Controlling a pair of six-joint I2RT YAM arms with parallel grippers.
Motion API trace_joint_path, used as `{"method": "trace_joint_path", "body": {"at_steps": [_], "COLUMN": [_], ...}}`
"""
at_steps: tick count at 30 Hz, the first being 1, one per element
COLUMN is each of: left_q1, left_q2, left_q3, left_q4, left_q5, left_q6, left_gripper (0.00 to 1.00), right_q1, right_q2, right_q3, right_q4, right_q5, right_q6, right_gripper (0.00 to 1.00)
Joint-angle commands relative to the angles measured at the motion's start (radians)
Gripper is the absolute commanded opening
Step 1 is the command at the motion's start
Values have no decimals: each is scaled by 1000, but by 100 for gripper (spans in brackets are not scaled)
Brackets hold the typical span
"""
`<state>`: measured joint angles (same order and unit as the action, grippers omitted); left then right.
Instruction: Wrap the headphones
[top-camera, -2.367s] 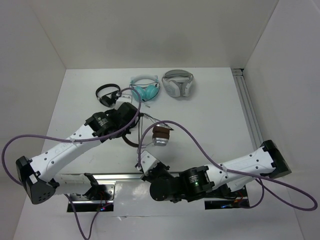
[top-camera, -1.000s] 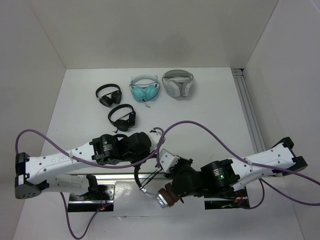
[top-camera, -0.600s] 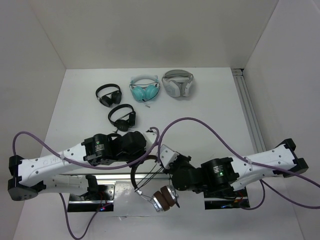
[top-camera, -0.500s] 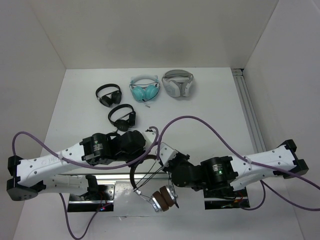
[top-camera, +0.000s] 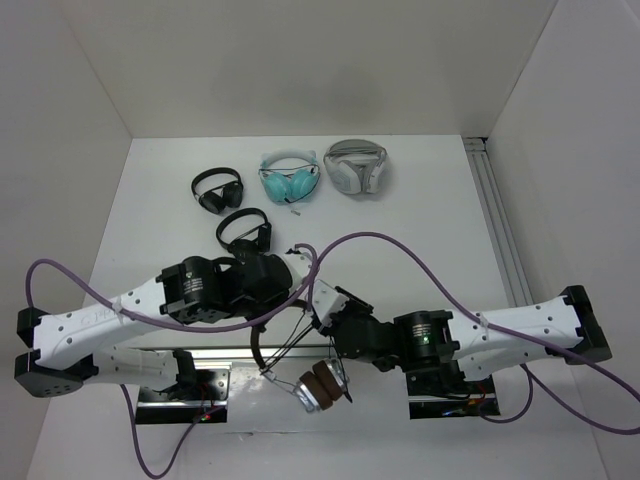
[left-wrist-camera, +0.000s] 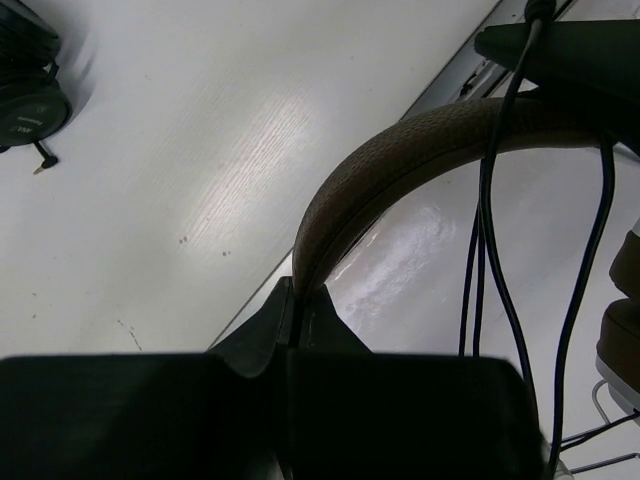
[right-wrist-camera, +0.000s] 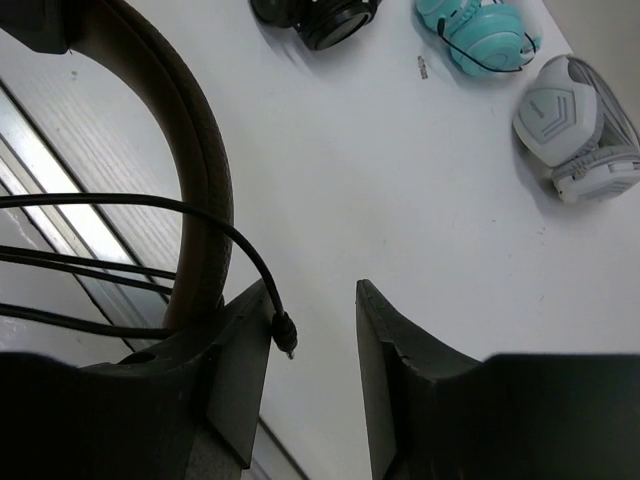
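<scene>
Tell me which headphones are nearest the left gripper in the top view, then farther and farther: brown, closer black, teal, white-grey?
1. Brown headphones: held in the left gripper, by the near edge.
2. Closer black headphones: just beyond it, slightly left.
3. Teal headphones: back row, middle.
4. White-grey headphones: back row, right.

The right tool (right-wrist-camera: 314, 295) has spread its jaws, and the headphones (top-camera: 322, 385) have drifted slightly left.
</scene>
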<state>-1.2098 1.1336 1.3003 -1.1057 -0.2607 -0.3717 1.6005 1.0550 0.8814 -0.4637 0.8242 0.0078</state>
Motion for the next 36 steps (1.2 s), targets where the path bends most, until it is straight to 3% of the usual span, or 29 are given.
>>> {"method": "trace_joint_path", "body": {"at_steps": [1,7,12,16,26,29,36], "left_q1": [-5,-5,44,140,386,397,372], "left_q2": [3,23,22,-20,-63,-63,-44], "left_q3": [48,68,88,109,64,45,-27], "left_q4": [-3,-26,-36,-2,58,81,116], "left_q5": [-37,-67,-98,12,165,257,330], "left_q6": [-49,-70,-82,-49,-4,22,47], "left_gripper": [0,0,0,0,0,0,0], "right_q1": [-1,-1,-10,-10,-20,-20,-30], "right_q2": [-30,-72,-81,-72,-113,-127,-81], "right_q3": [-1,-1,-1,-1,45,54,74], "right_q4": [69,60,-6,-6,-78,-78,-98], "right_q5": [24,72,145,132,47,76,223], "right_q6": [-3,17,73,83,93,103,124], "right_gripper": [46,56,81,91,93,94,95]}}
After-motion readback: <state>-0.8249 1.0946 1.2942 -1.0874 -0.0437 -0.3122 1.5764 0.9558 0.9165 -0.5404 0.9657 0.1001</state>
